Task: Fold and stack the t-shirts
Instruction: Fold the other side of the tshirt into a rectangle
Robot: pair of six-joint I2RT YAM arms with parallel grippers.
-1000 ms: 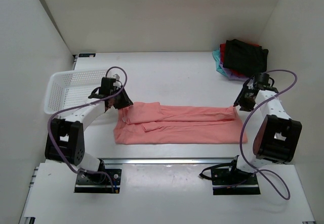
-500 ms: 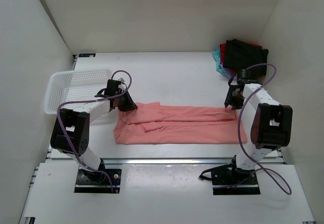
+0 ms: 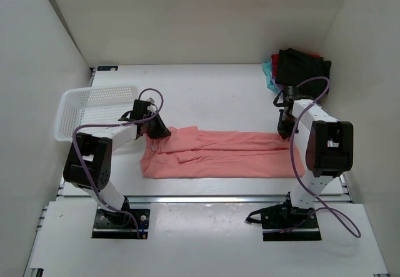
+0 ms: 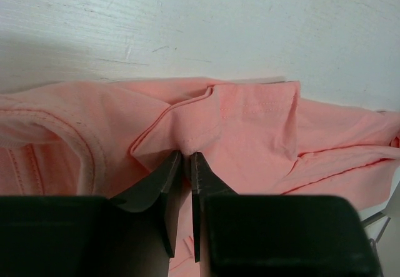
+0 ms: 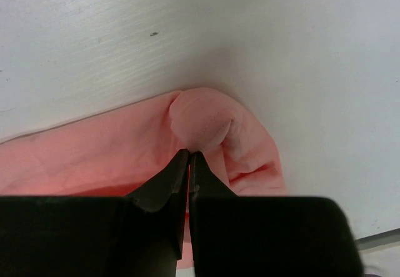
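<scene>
Salmon-pink t-shirt (image 3: 231, 155) on table (image 3: 206, 95), left gripper (image 4: 185, 154) clamped on its left fold, right gripper (image 5: 189, 152) clamped on its right corner.

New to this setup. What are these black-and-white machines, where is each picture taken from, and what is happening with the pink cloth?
These are two robot arms bolted at the near edge of a white table. The wide picture looks down from above and behind them. The two close-ups come from a camera on each wrist. A long salmon-pink t-shirt lies stretched across the table. The left fingers are shut on a fold at its left end, and the right fingers pinch a bunched corner at its right end. A white mesh basket stands on the left, and a pile of folded shirts, black on top, sits in the far right corner.
</scene>
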